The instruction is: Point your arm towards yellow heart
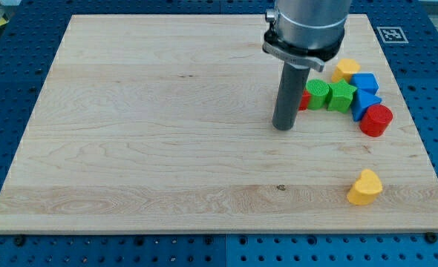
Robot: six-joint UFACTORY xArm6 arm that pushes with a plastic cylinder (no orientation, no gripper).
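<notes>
Resting on bare board, my tip [283,127] was a plain rod with nothing to spread or pinch, holding nothing. Just to its right sat a cluster: green blocks [330,95], blue ones [365,93], a red cylinder [376,120]. The yellow heart [364,187] lay apart, toward the view's bottom right. Swinging rightward too early would likely clip the cluster and scatter it.

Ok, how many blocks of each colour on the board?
Yellow: 2, the yellow heart and a yellow block
Blue: 2 blue blocks
Green: 2 green blocks
Red: 2, a red cylinder and a red block
Total: 8
</notes>
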